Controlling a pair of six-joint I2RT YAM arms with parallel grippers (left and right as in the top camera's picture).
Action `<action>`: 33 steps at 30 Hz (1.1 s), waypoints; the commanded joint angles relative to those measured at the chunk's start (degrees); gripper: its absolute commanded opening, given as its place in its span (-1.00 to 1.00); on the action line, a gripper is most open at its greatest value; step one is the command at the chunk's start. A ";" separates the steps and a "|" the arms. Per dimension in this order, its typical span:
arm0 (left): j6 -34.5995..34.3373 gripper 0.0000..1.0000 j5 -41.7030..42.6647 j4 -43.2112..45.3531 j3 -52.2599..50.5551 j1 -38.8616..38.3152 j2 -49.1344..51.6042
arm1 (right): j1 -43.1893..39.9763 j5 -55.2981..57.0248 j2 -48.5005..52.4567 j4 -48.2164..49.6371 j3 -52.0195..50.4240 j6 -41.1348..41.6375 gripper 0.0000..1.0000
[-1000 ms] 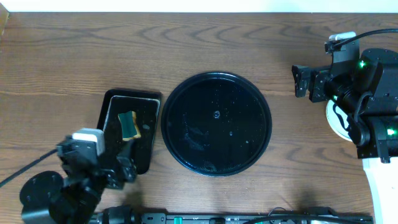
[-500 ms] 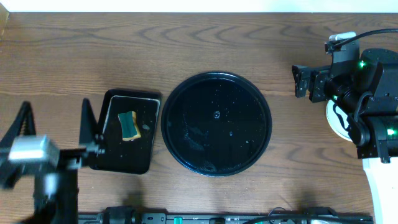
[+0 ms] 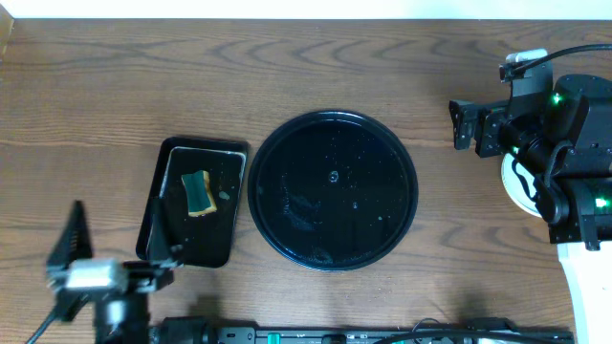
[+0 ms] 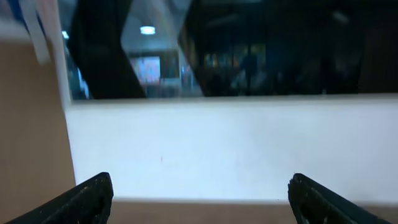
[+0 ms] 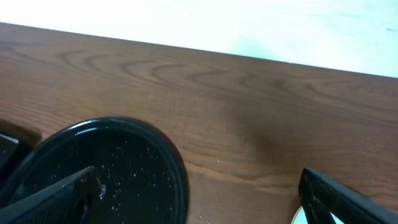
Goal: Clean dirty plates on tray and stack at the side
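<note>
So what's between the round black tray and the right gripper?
Nothing but tabletop: in the overhead view, only bare wooden table separates the tray from the right gripper.

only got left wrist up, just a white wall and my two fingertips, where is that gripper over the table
Observer: The left gripper is at the front left of the table, open, next to the small rectangular tray.
Operator: any plates on the round tray
Observer: None. The round black tray shows only wet specks on its surface.
Operator: so where are the plates
Observer: The plates show only as a pale edge at the right side, mostly hidden under the right arm, so I cannot count them.
</note>
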 commanded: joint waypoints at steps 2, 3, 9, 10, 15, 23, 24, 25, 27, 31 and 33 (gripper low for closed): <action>-1.86 0.79 -0.48 0.26 -8.41 -0.20 -3.78 | 0.13 0.33 0.00 -0.09 0.70 -0.44 0.99; -1.84 0.79 -0.48 0.26 -10.32 -0.20 -4.42 | 0.13 0.33 0.00 -0.09 0.70 -0.44 0.99; -3.17 0.80 -0.50 1.73 -20.31 -0.22 -5.77 | 0.13 0.33 0.00 -0.09 0.70 -0.44 0.99; -3.34 0.79 -0.46 2.03 -21.53 -0.22 -5.77 | 0.13 0.35 0.00 -0.09 0.70 -0.44 0.99; -4.39 0.80 -0.50 4.35 -27.61 -0.20 -5.77 | 0.13 0.33 0.00 -0.09 0.70 -0.44 0.98; -6.14 0.79 -0.50 11.21 -35.76 -0.22 -5.79 | 0.13 0.35 0.00 -0.09 0.70 -0.44 0.98; -6.12 0.79 -0.52 11.91 -36.24 -0.22 -5.79 | 0.13 0.33 0.00 -0.09 0.70 -0.44 0.98; -6.12 0.79 -0.83 12.50 -36.65 -0.20 -5.79 | 0.13 0.35 0.00 -0.09 0.70 -0.44 0.98; -6.12 0.80 -1.97 14.16 -37.73 -0.20 -5.79 | 0.13 0.33 0.00 -0.09 0.70 -0.44 0.98; -6.10 0.79 -2.95 15.02 -38.82 -0.20 -5.79 | 0.13 0.35 0.00 -0.09 0.70 -0.44 0.99; -6.10 0.79 -4.04 14.93 -38.82 -0.20 -5.79 | 0.13 0.35 0.00 -0.09 0.70 -0.44 0.98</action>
